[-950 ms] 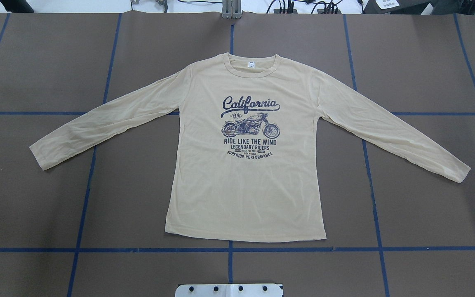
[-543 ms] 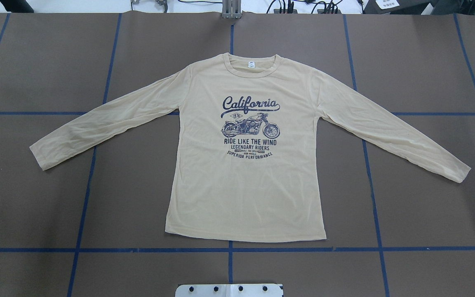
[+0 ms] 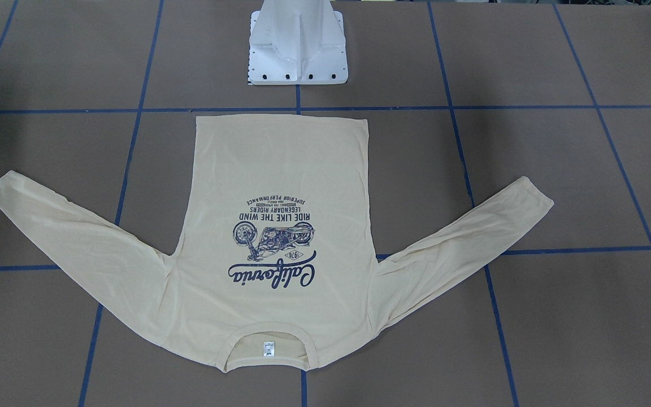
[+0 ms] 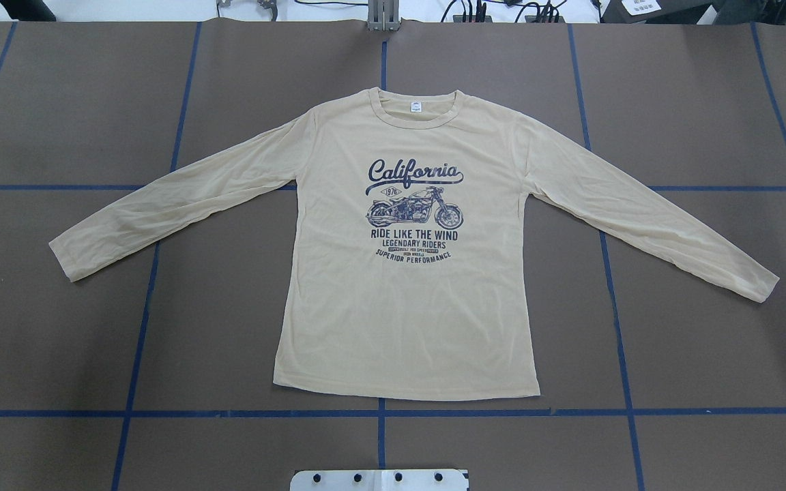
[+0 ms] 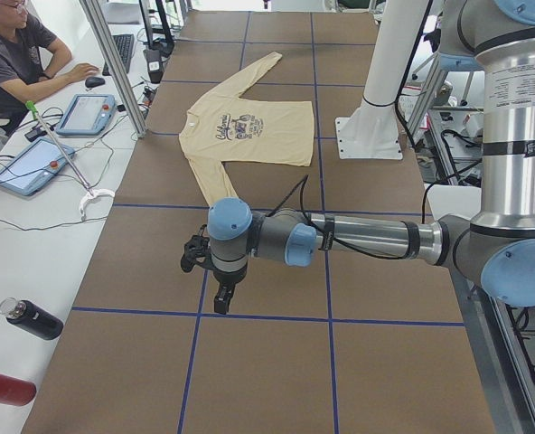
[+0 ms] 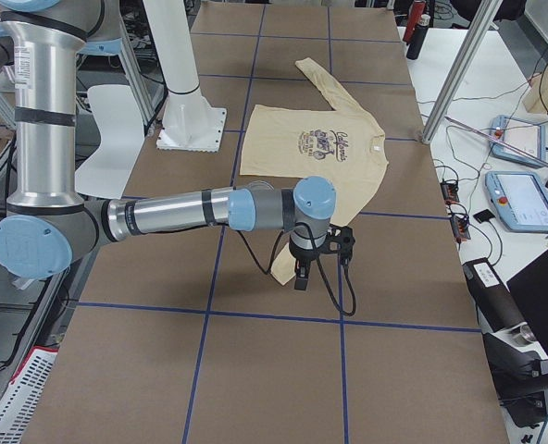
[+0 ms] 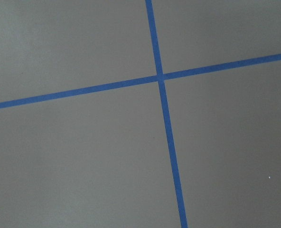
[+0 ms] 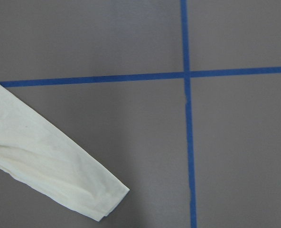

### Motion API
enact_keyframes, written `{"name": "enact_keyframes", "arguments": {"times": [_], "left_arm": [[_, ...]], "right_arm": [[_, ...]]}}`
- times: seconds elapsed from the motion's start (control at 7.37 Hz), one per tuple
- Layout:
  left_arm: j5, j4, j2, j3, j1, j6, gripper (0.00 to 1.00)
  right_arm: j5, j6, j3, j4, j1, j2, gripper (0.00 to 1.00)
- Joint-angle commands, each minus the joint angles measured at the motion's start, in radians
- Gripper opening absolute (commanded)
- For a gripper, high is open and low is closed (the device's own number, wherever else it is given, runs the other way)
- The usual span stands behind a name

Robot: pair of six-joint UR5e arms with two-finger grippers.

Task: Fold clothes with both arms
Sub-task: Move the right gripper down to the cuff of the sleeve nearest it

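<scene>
The shirt's (image 4: 406, 320) cuff (image 8: 102, 199) lies just beside the right fingers (image 6: 299, 280), well apart from the left fingers (image 5: 220, 302); how open either pair is, I cannot tell.

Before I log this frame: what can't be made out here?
Left claw: only in the left side view, too small to make out the finger gap.
Right claw: only in the right side view, same.
Shirt neck label: print too small, overhead view.
Right side view: right arm covers part of the shirt.
</scene>
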Motion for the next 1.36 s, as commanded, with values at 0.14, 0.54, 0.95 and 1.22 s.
{"name": "enact_keyframes", "arguments": {"times": [0.14, 0.54, 0.95, 1.22], "left_arm": [[-0.002, -0.194, -0.019, 0.009, 0.027, -0.012, 1.0], [-0.028, -0.205, -0.071, 0.02, 0.027, -0.049, 1.0], [-0.104, -0.215, -0.061, 0.066, 0.027, -0.047, 1.0], [-0.105, -0.215, -0.059, 0.057, 0.027, -0.047, 1.0]], "right_arm": [[0.033, 0.027, -0.074, 0.212, -0.142, 0.04, 1.0], [0.03, 0.025, -0.117, 0.362, -0.274, 0.034, 1.0], [-0.022, 0.036, -0.111, 0.366, -0.31, 0.002, 1.0], [-0.109, 0.036, -0.13, 0.366, -0.33, -0.006, 1.0]]}}
